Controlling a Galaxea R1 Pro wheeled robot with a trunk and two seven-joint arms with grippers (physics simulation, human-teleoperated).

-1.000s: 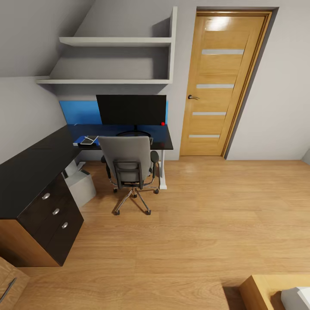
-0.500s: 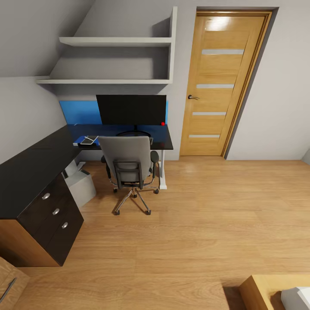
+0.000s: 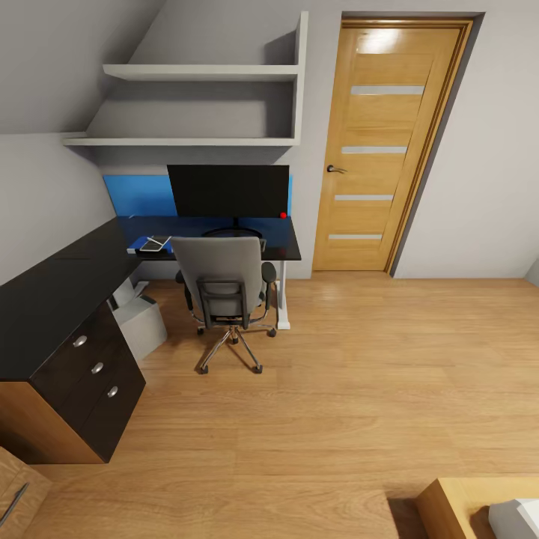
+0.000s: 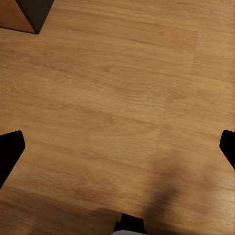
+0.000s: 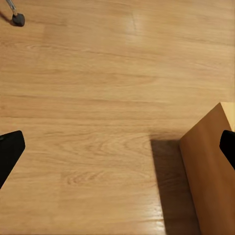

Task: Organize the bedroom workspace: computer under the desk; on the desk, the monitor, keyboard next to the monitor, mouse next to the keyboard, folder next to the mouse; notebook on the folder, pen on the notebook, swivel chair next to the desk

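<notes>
Both arms pointing down at the wood floor [image 4: 117, 98], jaws spread wide (holding nothing), swivel chair [image 3: 224, 288] at desk [image 3: 45, 299].

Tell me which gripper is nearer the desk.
Left. The left gripper hangs over floor near a corner of the desk; the right gripper hangs beside a wooden bed frame, likely farther off.
</notes>
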